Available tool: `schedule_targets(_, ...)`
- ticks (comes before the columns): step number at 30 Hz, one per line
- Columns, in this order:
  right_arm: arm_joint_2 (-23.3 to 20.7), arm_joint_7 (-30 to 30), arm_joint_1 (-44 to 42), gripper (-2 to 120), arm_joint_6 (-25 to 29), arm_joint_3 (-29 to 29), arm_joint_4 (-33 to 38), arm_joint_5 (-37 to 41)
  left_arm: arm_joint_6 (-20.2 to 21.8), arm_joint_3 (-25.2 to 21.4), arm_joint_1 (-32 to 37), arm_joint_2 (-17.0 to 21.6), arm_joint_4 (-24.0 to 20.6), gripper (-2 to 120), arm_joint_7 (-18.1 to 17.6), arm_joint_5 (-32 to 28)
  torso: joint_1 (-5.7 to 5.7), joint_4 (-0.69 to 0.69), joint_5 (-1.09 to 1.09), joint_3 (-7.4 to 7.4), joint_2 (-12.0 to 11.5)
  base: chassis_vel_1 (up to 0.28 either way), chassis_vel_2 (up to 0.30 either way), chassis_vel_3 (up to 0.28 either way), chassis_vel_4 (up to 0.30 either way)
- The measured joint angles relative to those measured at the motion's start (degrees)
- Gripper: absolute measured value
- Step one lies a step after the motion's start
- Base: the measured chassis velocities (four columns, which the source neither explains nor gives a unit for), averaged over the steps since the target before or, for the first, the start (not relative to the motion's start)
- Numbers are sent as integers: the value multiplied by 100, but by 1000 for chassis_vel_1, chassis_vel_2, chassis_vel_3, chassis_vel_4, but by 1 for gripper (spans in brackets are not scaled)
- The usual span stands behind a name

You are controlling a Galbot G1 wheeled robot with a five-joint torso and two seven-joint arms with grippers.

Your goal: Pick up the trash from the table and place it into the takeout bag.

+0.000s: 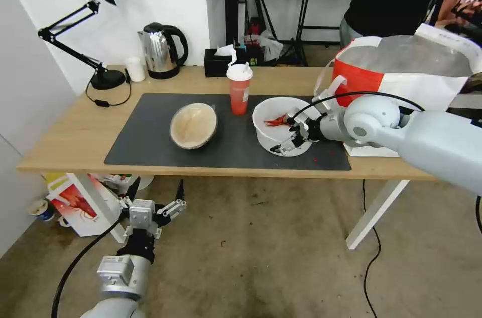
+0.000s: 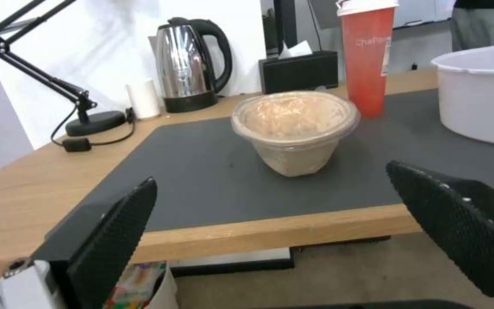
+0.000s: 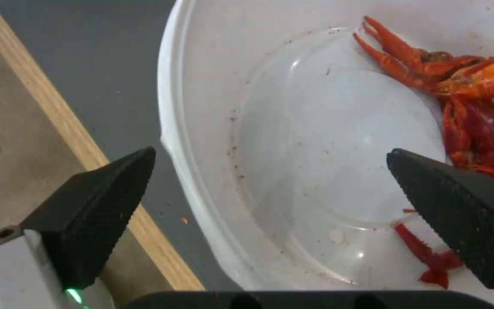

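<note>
Reaching in from the right, the right pincer is hovering at the near rim of the white bowl, its fingers spread wide, one finger outside the wall over the dark mat and the other over the bowl's inside; neither is touching the plastic as far as I can see. Red crayfish shells are lying against the far side of the bowl's floor, with a small red scrap nearer the pincer. The bowl is sitting on the right end of the mat on the desk. Just behind and left of it the red cup with its white lid is standing upright, and further left the beige bowl is resting on the mat, tilted toward me. The takeout bag is standing open on the desk's right end, close beside the white bowl, silvery lining showing. The left pincer is hanging low in front of the desk edge, fingers wide apart and holding nothing, facing the beige bowl. A steel kettle, a black lamp and a black tissue box are lined along the back of the desk.
</note>
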Motion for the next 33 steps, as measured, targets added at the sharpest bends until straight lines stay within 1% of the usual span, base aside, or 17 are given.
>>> schedule_targets(10,42,17,1,100,1,5,-48,-34,0,0,-1,0,0,100,0,0,0,0,0,0,0,0,0,0,0)
schedule_targets(12,48,25,5,96,1,5,-58,-34,0,0,0,0,0,100,0,0,0,0,-1,0,0,0,0,0,0)
schedule_targets(14,48,25,5,95,1,5,-62,-34,0,0,0,0,0,100,0,0,0,0,0,0,0,0,0,0,0)
schedule_targets(17,66,27,14,82,2,5,-79,-34,0,0,0,0,0,100,0,0,0,0,0,0,0,0,0,0,0)
schedule_targets(18,66,27,14,82,2,5,-79,-34,0,0,0,0,0,100,0,0,0,0,0,0,0,0,0,0,0)
schedule_targets(20,77,28,15,70,3,5,-80,-34,0,0,0,0,0,100,0,0,0,0,0,0,0,0,0,0,0)
schedule_targets(21,81,28,16,67,3,5,-81,-34,0,0,0,0,0,100,0,0,0,0,0,0,0,0,0,0,0)
schedule_targets(22,81,28,16,67,3,5,-81,-34,0,0,0,0,0,100,0,0,0,0,0,0,0,0,0,0,0)
schedule_targets(24,85,30,19,56,4,5,-82,-32,0,0,0,0,0,100,0,0,0,0,0,0,0,0,0,0,0)
schedule_targets(25,84,31,19,52,4,5,-82,-32,0,0,0,0,0,100,0,0,0,0,0,0,0,0,0,0,0)
schedule_targets(26,84,31,19,52,4,5,-82,-32,0,0,0,0,0,100,0,0,0,0,0,0,0,0,0,0,0)
schedule_targets(27,85,33,20,45,4,5,-82,-31,0,0,0,0,0,100,0,0,0,0,0,0,0,0,0,0,0)
schedule_targets(29,87,35,21,37,4,5,-79,-27,0,0,0,0,0,100,0,0,0,0,0,0,0,0,0,0,0)
schedule_targets(30,87,35,21,37,4,5,-79,-27,0,0,0,0,0,100,0,0,0,0,0,0,0,0,0,0,0)
schedule_targets(33,102,66,20,23,5,11,-70,-15,0,0,0,0,0,100,0,0,0,0,0,0,0,0,0,0,0)
